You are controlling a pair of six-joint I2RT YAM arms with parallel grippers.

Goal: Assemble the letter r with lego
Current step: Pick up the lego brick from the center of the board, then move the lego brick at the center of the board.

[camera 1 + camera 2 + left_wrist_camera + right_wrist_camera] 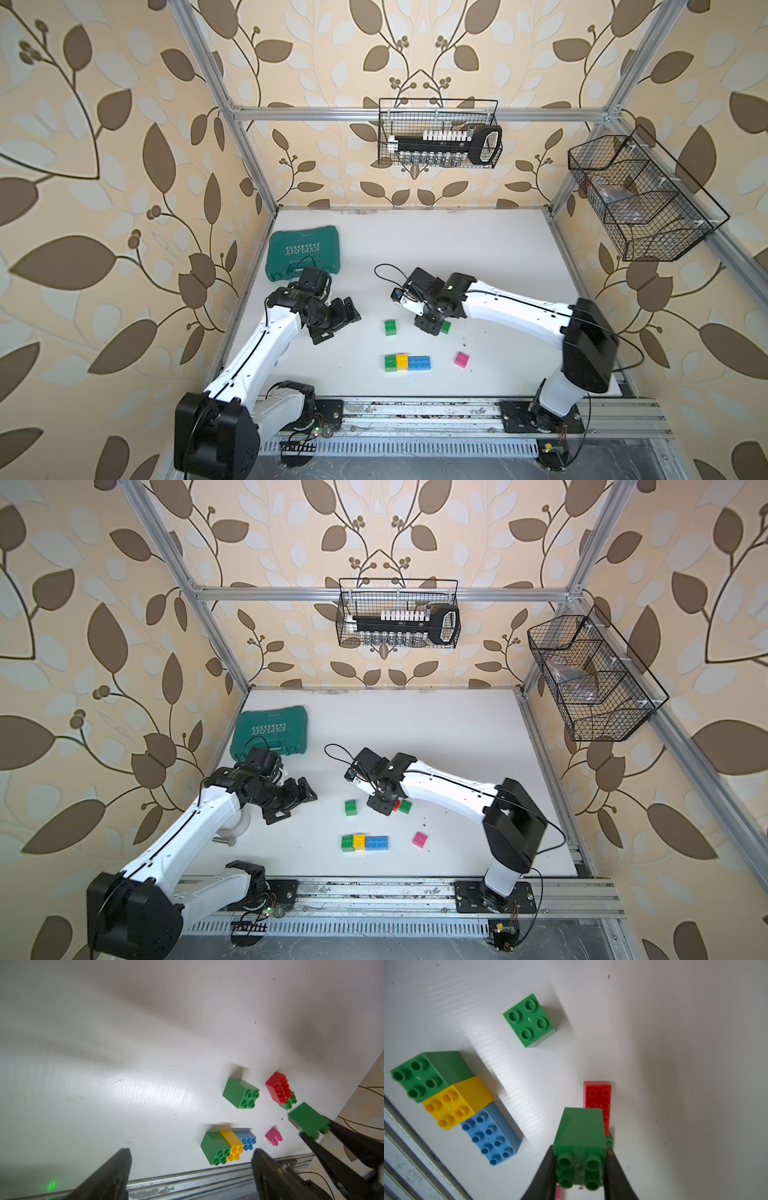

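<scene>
Because the right end effector pinches its held green brick only at the fingertips, by two opposite side walls, the piece could twist or slip out if it is pushed down off-centre. Smooth, glossy plastic gives the pads little to bite on. It hangs right over the red brick, apparently clear of the surface. A careless swing or drop would likely knock the red brick and the small green piece just beside it out of place.

A second risk lies in the row near the front rail. Its green end brick, yellow brick and blue brick lie touching in a line. Nothing pins them, and I cannot tell whether they are joined. Pressing a brick onto them at a slant would probably make them skid or split apart. The left end effector stands wide and empty off to the side, so it gives no bracing where it is.

As for the lego itself, these are chunky, hard, brightly coloured blocks with round studs on top. The held one is square with four studs, turned toward the wrist camera. A lone green block stands by itself farther back from the row, studs up. A pink brick lies alone, apart from the row's blue end. The blue and red bricks are oblong and the yellow one is square. No r shape is recognisable yet.
</scene>
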